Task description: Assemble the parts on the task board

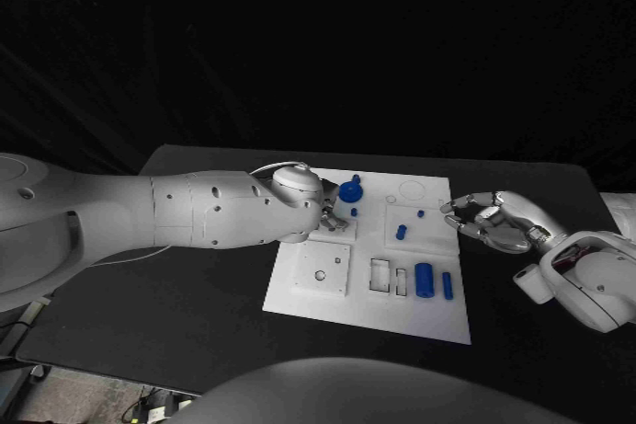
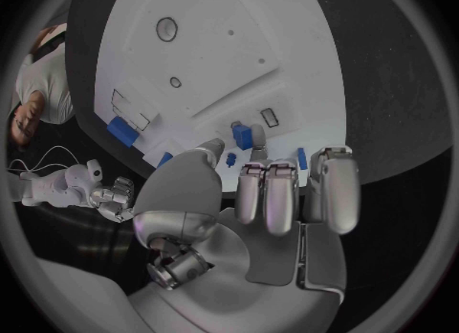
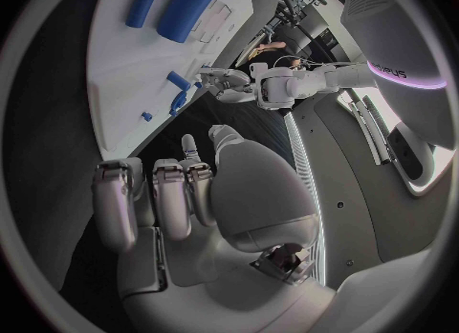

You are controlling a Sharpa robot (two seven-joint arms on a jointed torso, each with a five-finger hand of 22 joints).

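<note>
Since the left hand, fingers curled around a small blue block, is poised at the task board's upper-left edge, the block between its fingertips is nearest it; right hand, also curled but empty, is kept off the board's right edge.

L arm reached in over the counter's left side, left hand w/ fingers curled in, a small blue block held. R arm came in from the right edge, right hand fingers curled too, nothing in them.
</note>
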